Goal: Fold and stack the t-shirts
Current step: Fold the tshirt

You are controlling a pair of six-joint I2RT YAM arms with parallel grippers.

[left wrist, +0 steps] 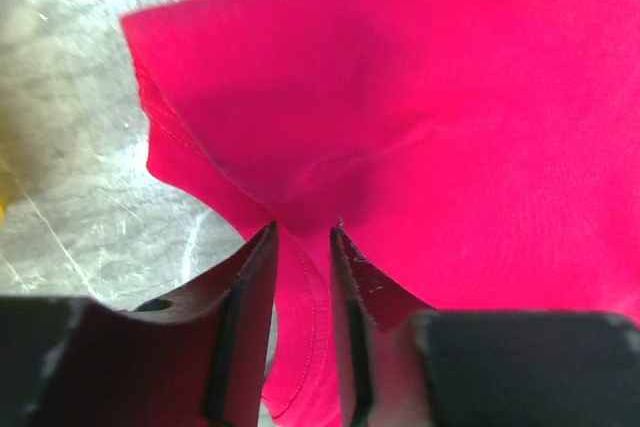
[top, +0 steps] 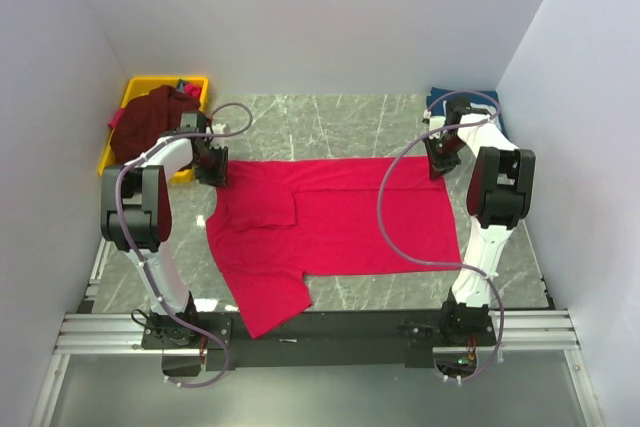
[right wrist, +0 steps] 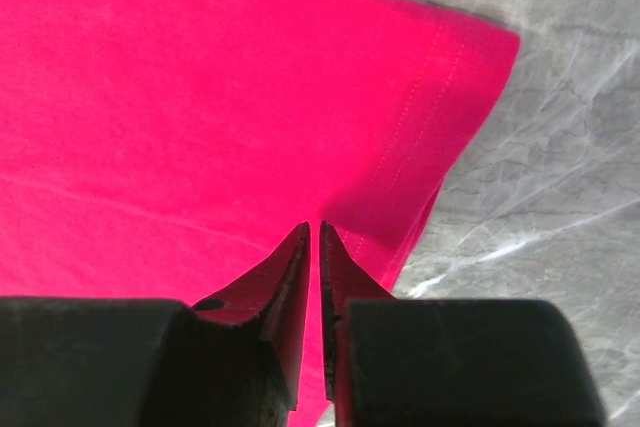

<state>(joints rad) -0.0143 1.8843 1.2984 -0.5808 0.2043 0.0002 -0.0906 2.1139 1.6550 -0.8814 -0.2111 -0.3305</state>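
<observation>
The bright crimson-red t-shirt (top: pixel 340 222) lies spread across the middle of the marble table, with one sleeve hanging over the near edge. My left gripper (top: pixel 212 169) is partly open over its far-left corner; in the left wrist view (left wrist: pixel 303 227) the red cloth (left wrist: pixel 450 97) lies below the parted jaws. My right gripper (top: pixel 438 162) is shut on the far-right corner; in the right wrist view (right wrist: pixel 311 225) the jaws are almost closed on the hemmed edge of the red cloth (right wrist: pixel 180 97). The dark maroon t-shirt (top: pixel 150 122) lies bunched in a bin. The navy t-shirt (top: pixel 440 98) sits at the back right.
A yellow bin (top: pixel 165 80) stands at the back left corner, holding the maroon shirt. White walls close in the table on the left, back and right. Bare marble (top: pixel 330 117) shows behind the red shirt. The right arm's cable loops above the cloth.
</observation>
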